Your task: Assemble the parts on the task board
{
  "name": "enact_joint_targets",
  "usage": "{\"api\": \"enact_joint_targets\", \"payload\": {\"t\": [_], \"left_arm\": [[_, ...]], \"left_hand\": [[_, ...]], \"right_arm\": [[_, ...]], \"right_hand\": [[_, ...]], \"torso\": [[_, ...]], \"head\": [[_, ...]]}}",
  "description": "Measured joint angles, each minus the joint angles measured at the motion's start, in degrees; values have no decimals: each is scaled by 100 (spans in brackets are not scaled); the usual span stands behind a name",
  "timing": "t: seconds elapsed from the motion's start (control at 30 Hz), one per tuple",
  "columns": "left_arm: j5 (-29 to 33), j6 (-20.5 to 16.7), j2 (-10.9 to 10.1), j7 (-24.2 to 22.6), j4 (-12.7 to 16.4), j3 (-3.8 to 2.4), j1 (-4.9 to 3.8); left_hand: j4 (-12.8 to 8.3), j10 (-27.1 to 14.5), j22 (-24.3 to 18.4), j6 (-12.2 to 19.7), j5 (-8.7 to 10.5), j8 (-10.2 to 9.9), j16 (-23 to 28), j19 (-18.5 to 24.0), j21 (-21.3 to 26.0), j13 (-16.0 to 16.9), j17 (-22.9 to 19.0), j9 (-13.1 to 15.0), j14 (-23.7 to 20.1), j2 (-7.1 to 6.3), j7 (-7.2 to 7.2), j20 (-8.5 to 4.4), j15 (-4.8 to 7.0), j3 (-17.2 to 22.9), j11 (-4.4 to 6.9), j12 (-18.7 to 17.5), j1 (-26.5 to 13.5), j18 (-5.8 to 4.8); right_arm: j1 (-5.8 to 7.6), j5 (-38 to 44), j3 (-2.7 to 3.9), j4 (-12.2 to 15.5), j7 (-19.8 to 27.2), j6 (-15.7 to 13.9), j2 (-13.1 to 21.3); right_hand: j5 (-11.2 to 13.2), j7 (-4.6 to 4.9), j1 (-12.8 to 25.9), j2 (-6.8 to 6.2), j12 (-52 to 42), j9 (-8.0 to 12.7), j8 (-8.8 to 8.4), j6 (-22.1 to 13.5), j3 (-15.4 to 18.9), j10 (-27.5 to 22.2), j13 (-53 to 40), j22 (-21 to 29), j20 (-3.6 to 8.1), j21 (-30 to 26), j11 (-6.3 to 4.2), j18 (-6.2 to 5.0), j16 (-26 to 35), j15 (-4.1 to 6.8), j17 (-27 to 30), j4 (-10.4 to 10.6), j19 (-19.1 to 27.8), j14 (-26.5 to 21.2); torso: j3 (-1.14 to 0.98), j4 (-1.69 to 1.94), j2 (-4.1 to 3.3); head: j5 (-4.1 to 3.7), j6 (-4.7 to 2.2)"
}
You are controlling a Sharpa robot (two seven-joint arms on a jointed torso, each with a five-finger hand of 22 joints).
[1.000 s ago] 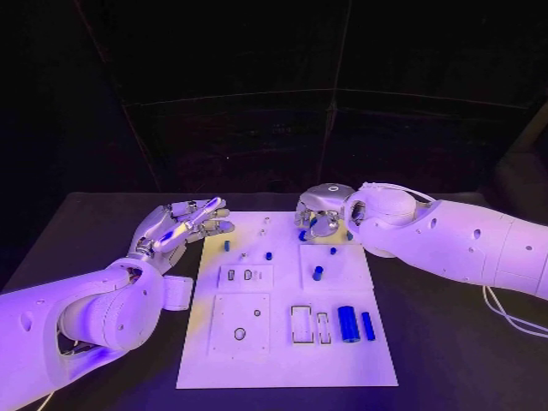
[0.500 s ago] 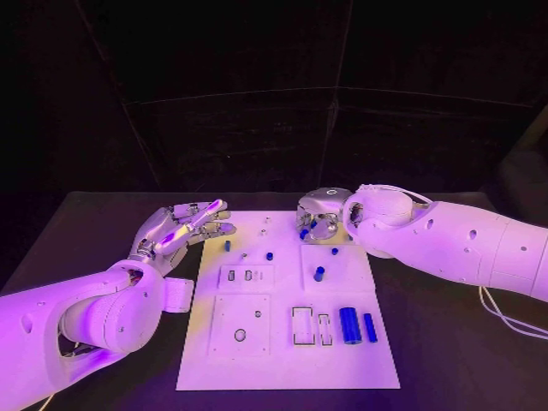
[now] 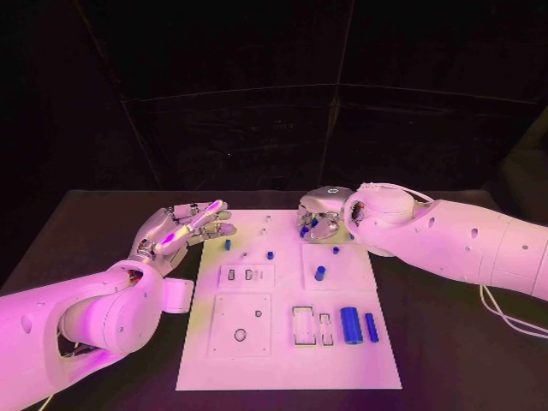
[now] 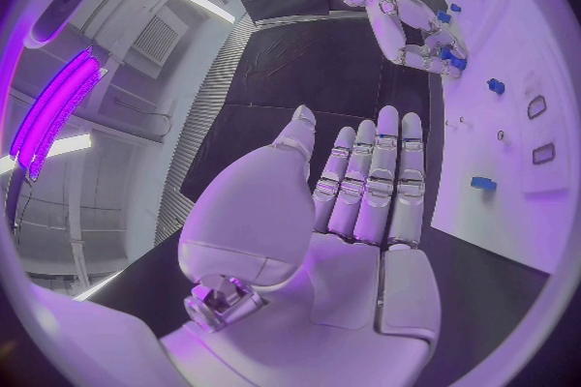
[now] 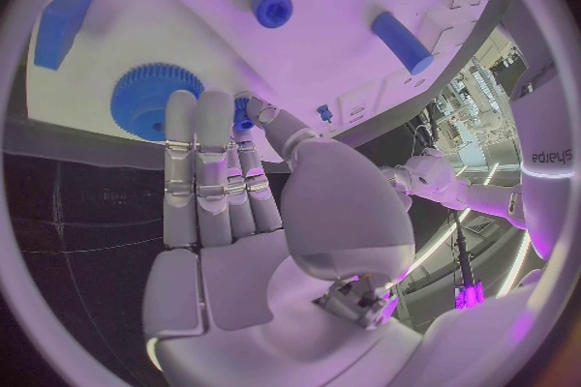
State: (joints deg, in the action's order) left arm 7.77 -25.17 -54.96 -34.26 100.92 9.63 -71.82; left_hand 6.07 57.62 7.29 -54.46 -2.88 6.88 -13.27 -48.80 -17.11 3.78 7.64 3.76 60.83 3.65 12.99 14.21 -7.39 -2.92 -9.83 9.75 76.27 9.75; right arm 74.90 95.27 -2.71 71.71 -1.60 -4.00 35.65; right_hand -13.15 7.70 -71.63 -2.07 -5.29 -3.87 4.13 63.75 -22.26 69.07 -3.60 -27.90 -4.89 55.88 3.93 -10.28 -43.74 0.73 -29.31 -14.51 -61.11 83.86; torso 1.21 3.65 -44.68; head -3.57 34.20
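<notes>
Lying flat mid-worktop (image 3: 101, 223), the white task board (image 3: 287, 360) carries the blue parts. A small blue part (image 5: 242, 112) sits pinched at the fingertips of the right hand (image 3: 320, 214), between thumb and one finger, at the board's far edge; the remaining fingers (image 5: 199, 164) lie straight and pressed side by side. That hand points down at the board, its arm reaching in over the far right corner. Just beyond the fingers, in the right wrist view, a blue gear (image 5: 158, 99) lies on the board, with a blue block (image 5: 63, 27), a short round part (image 5: 271, 7) and a blue cylinder (image 5: 402, 42) farther out. The left hand (image 3: 181, 227) hovers beside the board's far left edge, palm sideways, fingers (image 4: 369, 184) straight, close together, holding nothing. Near the board's front right, two blue bars (image 3: 351, 325) lie side by side.
</notes>
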Motion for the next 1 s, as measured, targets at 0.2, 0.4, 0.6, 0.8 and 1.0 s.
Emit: {"api": "enact_joint_targets", "payload": {"t": [0.2, 0.4, 0.6, 0.8, 1.0], "left_arm": [[-1, 4, -1, 8, -7, 0, 0], [-1, 8, -11, 13, -11, 0, 0], [-2, 12, -13, 20, -14, -1, 0], [-3, 19, -14, 29, -12, -1, -1], [-3, 31, -1, 39, -12, -1, -1]], "left_hand": [[-15, -20, -5, 0, 0, 0, 0, -18, 0, 0, 0, 0, 0, 0, 0, -18, 0, -15, -20, 0, 0, 0], [-15, -20, -4, 0, 0, 0, 0, -18, 0, 0, 3, 1, 0, 0, 0, -18, 0, -15, -20, -22, 0, -1], [-15, -20, -4, 0, 0, -12, 0, -18, 0, 1, 5, 1, 0, 0, 0, -18, 0, -15, -20, -22, 0, -1], [-15, -20, -4, 0, 0, -22, 0, -18, 0, 1, 4, 1, 0, 0, 0, -18, 0, -15, -20, -22, 0, -1], [-14, -20, -10, 0, 0, -22, 0, -18, 0, 1, 4, 1, 0, 0, 0, -18, 0, -15, -20, -22, 0, -1]], "right_arm": [[-19, -33, -15, 99, 78, -225, 61], [-25, -127, -11, 277, 141, -634, 139], [-19, -205, -4, 300, 114, -1004, 113], [-18, -248, 1, 41, 36, -1224, -130], [-15, -275, 5, -264, -11, -1332, -393]], "right_hand": [[83, 3, -15, 45, 18, -24, 32, 89, -217, 118, -1, -88, 0, 150, -17, 0, -420, 22, -410, 8, 0, 19], [97, 0, -15, 45, 16, -23, 31, 123, -331, 147, -2, -146, 20, 220, -6, 1, -584, 21, -544, 32, 20, 19], [107, 0, -16, 45, 17, -16, 30, 122, -403, 147, -2, -174, 0, 287, -6, 1, -621, 21, -571, 53, 41, 19], [130, 1, -13, 43, 50, -12, 29, 122, -440, 147, -2, -189, 17, 309, -6, 1, -684, 21, -612, 62, 62, 19], [152, 21, 9, -27, 52, -11, 1, 101, -474, 147, -1, -202, -2, 335, -5, 1, -734, 21, -659, 93, 81, 19]], "torso": [[-4, 0, -11], [-3, 0, -21], [0, 7, -33], [0, 20, -48], [1, 35, -60]], "head": [[-4, -11], [12, -51], [18, -98], [29, -128], [53, -140]]}}
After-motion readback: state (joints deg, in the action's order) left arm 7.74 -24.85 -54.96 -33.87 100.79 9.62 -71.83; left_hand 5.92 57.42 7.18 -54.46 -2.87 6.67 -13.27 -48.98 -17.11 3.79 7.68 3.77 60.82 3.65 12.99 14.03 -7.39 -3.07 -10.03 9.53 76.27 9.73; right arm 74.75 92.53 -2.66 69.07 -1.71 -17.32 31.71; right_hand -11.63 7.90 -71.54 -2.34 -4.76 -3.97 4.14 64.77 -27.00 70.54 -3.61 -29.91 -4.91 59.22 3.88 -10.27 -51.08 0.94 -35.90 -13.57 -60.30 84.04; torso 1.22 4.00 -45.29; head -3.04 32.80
